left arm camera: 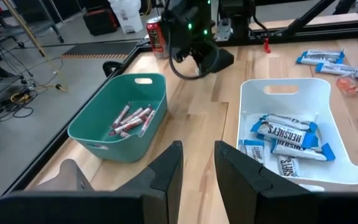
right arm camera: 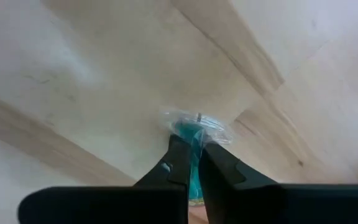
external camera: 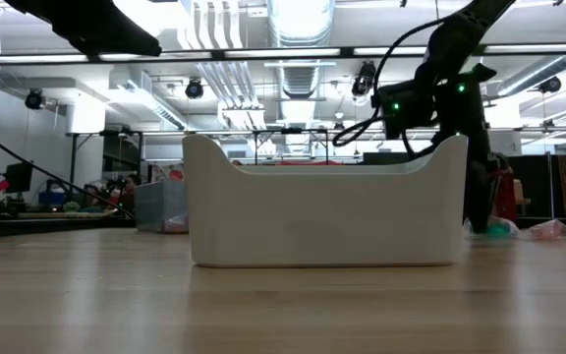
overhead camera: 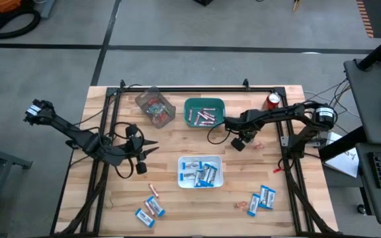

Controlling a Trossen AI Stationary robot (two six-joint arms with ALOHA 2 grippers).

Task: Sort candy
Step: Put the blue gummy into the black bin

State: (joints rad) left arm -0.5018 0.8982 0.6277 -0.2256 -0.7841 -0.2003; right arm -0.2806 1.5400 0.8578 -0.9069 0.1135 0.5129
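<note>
My right gripper (right arm camera: 194, 163) points down at the table between the teal bin (overhead camera: 204, 112) and the red can, shut on a small teal sweet in a clear wrapper (right arm camera: 191, 129). The low view shows that gripper (external camera: 480, 211) beside the sweet (external camera: 500, 228). The teal bin holds pinkish sticks (left arm camera: 131, 119). A white bin (overhead camera: 200, 172) holds blue-and-white packets (left arm camera: 288, 138), and a clear bin (overhead camera: 155, 108) holds red-orange pieces. My left gripper (overhead camera: 149, 147) hovers open left of the white bin, touching nothing. My right gripper pinches the teal sweet's body (right arm camera: 185, 132) between its two fingertips, coming from above and pointing down. The clear wrapper ends (right arm camera: 219, 127) flare out on the wood past the fingertips. The sweet sits at table level; whether it is lifted I cannot tell.
Loose packets and sticks lie near the table's near edge, at right (overhead camera: 266, 196) and at left (overhead camera: 149, 210). A pinkish piece (overhead camera: 260, 142) lies just right of my right gripper. The red can (overhead camera: 273, 100) stands at the far right. A black frame rail (overhead camera: 197, 89) borders the table.
</note>
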